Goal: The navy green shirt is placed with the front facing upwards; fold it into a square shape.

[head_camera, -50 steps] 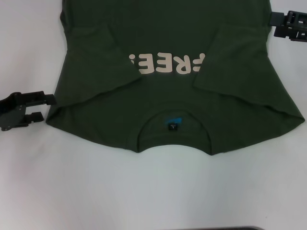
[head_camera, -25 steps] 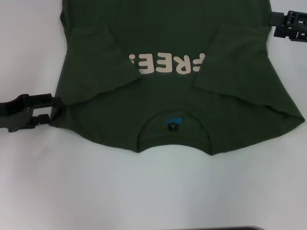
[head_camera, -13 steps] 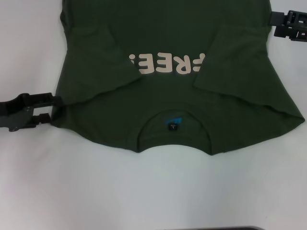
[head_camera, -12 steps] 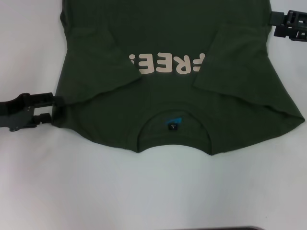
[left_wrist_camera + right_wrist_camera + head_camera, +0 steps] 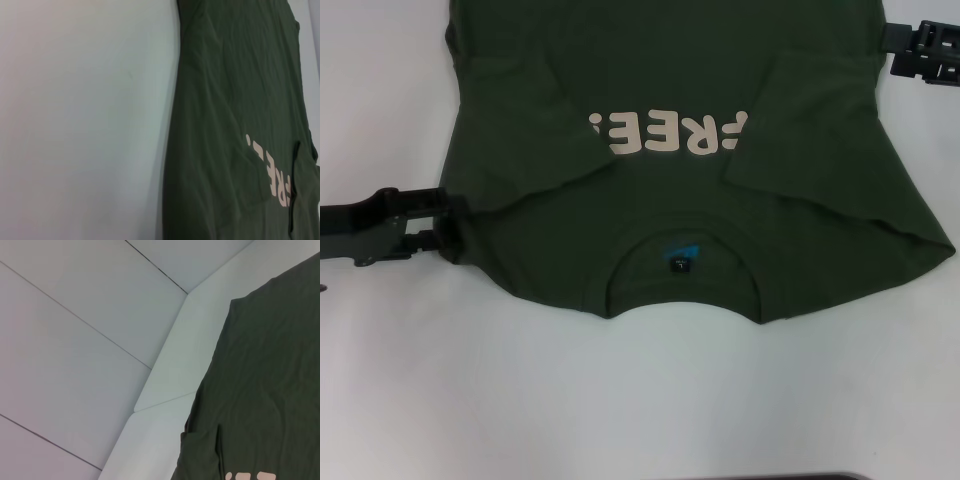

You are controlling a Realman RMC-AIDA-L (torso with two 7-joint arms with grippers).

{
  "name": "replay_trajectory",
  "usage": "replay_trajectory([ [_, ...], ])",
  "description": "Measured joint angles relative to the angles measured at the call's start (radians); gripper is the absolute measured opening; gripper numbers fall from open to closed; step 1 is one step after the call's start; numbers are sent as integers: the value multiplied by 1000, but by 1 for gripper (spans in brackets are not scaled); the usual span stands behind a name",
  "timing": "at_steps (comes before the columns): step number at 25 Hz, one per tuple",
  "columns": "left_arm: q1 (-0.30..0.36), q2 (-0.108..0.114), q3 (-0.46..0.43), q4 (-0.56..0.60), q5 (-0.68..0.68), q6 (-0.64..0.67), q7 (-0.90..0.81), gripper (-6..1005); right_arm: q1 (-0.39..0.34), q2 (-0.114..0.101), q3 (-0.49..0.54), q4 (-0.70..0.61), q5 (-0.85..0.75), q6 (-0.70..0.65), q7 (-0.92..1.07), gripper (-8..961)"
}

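Head view: camera mounted high, facing forward and down over the white table (image 5: 620,400), taking in the collar end of the navy green shirt (image 5: 670,210) from side to side. Left wrist view: close, looking along the shirt's side edge and the bare table beside it. Right wrist view: angled toward the table's far edge and wall panels. All three share the shirt's cream lettering (image 5: 665,133).

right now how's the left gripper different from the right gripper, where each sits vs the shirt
The left gripper is at the near left corner of the navy green shirt, its fingers over the shoulder edge; the right gripper sits at the far right edge, raised and not touching the shirt. The left gripper lies low beside the collar end; the right gripper is up by the body of the shirt. Both are black and point inward.
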Motion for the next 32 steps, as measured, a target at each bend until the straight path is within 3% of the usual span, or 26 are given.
replay_trajectory([
  [23, -25, -8, 39, 0, 2, -55, -7, 777, 0, -2, 14, 0, 2, -8, 8, 928],
  [29, -34, -6, 100, 1, 2, -75, -8, 726, 2, -3, 18, 0, 2, -8, 8, 928],
  [32, -43, -5, 153, 7, 3, -81, -11, 590, 3, -3, 18, 0, 2, -8, 8, 928],
])
